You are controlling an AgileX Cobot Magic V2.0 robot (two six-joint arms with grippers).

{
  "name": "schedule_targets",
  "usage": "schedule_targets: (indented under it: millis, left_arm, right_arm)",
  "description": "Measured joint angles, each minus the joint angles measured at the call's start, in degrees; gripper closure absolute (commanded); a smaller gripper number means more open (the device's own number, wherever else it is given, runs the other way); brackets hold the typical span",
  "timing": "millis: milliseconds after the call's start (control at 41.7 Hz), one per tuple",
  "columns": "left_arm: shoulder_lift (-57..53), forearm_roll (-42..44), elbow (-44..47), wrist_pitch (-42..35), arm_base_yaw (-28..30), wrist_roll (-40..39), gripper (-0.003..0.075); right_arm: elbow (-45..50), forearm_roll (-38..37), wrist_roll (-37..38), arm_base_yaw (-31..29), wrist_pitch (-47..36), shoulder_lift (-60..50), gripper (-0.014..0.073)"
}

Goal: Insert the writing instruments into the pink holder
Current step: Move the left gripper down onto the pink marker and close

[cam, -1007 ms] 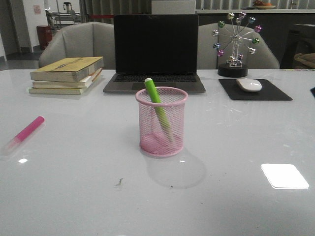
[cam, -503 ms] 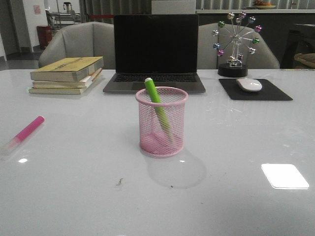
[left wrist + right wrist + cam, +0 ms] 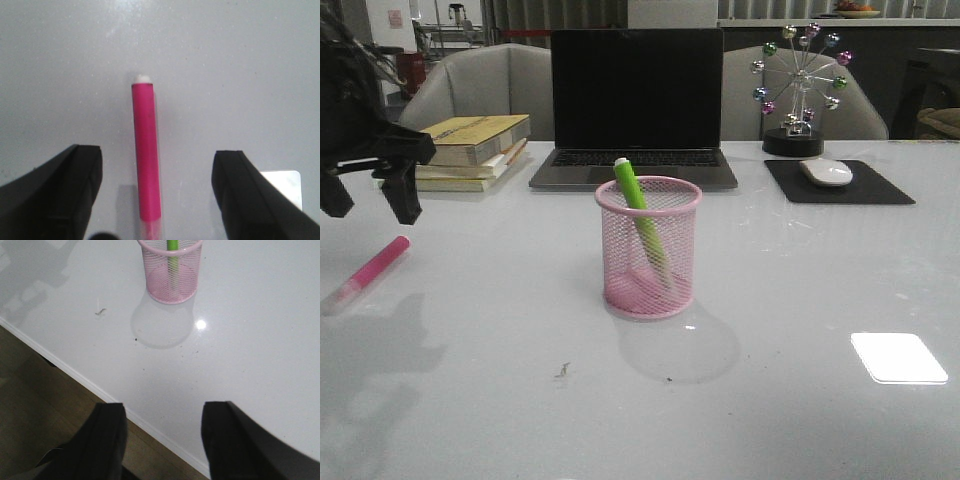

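The pink wire-mesh holder [image 3: 649, 248] stands at the table's middle with the green marker [image 3: 638, 214] leaning inside it; both also show in the right wrist view, holder [image 3: 171, 270] and green marker [image 3: 172, 246]. The magenta marker [image 3: 374, 269] lies flat on the table at the far left, pale cap toward the front edge. My left gripper [image 3: 368, 201] hovers open just above it; in its wrist view the magenta marker [image 3: 145, 152] lies midway between the spread fingers [image 3: 75, 185]. My right gripper [image 3: 162, 440] is open and empty over the table's front edge, out of the front view.
A stack of books [image 3: 460, 150] sits at the back left, close behind my left arm. A laptop [image 3: 636, 105] stands behind the holder. A mouse [image 3: 826, 172] on a black pad and a ball ornament [image 3: 798, 90] are at the back right.
My left arm has come into the front view from the left and now hangs over the magenta marker. Holder and both markers have not moved.
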Motion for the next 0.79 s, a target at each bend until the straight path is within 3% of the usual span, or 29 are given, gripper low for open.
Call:
schedule_targets:
  millis: [288, 695, 791]
  left_arm:
    - [8.24, -0.03, -6.88, 0.00, 1.97, 0.00, 0.0211]
    - [11.56, -0.65, -8.40, 1.15, 2.61, 0.00, 0.0213]
    - [11.56, -0.65, -8.49, 2.11, 2.61, -0.02, 0.0264]
  right_arm:
    - [0.00, 0.00, 0.00, 0.00, 0.03, 0.00, 0.0138]
    - [0.00, 0.00, 0.00, 0.00, 0.03, 0.00, 0.0138]
    - [0.00, 0.00, 0.00, 0.00, 0.03, 0.00, 0.0138]
